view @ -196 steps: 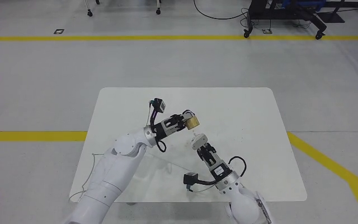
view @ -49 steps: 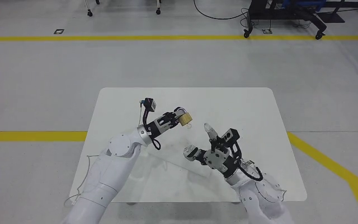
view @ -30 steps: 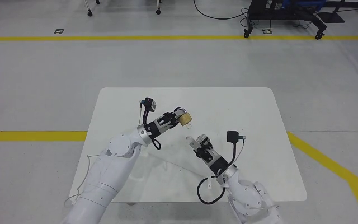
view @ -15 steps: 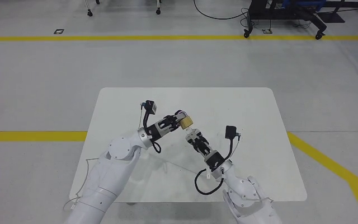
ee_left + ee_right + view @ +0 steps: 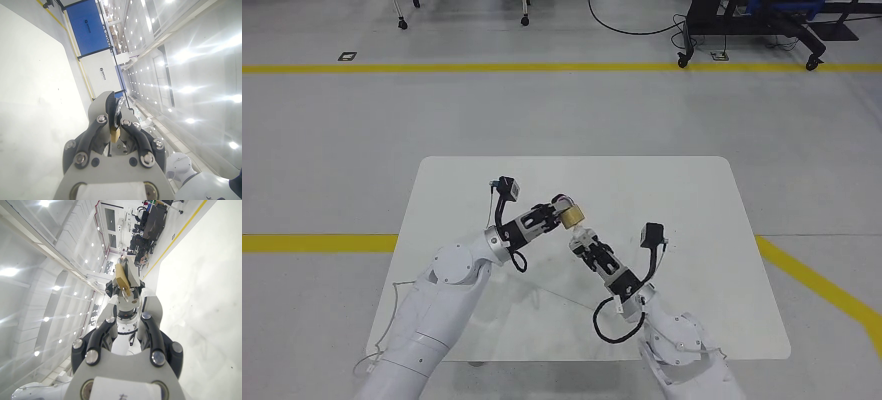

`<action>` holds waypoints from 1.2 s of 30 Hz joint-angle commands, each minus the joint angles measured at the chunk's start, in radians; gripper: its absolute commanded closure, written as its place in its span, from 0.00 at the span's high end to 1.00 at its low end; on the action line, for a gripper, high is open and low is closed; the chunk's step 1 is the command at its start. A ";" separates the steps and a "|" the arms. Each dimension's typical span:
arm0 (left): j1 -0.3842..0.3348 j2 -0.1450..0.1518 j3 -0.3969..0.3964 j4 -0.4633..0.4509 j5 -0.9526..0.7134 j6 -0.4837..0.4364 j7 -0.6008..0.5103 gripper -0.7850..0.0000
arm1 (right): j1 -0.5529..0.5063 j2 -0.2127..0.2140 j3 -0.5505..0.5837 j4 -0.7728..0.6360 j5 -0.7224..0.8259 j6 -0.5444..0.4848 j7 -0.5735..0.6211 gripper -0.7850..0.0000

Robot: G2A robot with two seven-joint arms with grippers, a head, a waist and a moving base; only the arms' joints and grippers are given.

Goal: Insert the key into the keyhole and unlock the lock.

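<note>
Two sets of jaws face each other above the table (image 5: 682, 200). The left gripper (image 5: 115, 106) is pinched on the brass lock (image 5: 115, 134), holding it in the air. The right gripper (image 5: 583, 241) stands spread just short of the key (image 5: 124, 294), which looks already seated in the lock. Within the last two seconds its arm has closed back in on the lock, so gripping and turning the key should follow.

A tilted brass padlock (image 5: 121, 277) is held aloft, a small silver key (image 5: 125, 295) stuck into its bottom face.
</note>
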 commanded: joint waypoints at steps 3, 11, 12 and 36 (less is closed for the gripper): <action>-0.002 -0.001 0.005 0.008 -0.004 -0.007 -0.002 0.00 | 0.005 -0.004 -0.003 0.008 0.052 0.002 -0.005 0.14; -0.012 -0.001 0.003 0.032 -0.011 -0.018 -0.001 0.00 | 0.002 -0.014 0.002 0.034 0.267 0.022 0.017 0.00; -0.012 -0.001 0.001 0.035 -0.012 -0.021 -0.001 0.00 | 0.002 -0.015 0.004 0.037 0.285 0.024 0.017 0.00; -0.013 0.005 -0.018 0.067 -0.039 -0.064 -0.027 0.00 | -0.036 -0.013 0.042 0.005 0.208 -0.106 -0.027 1.00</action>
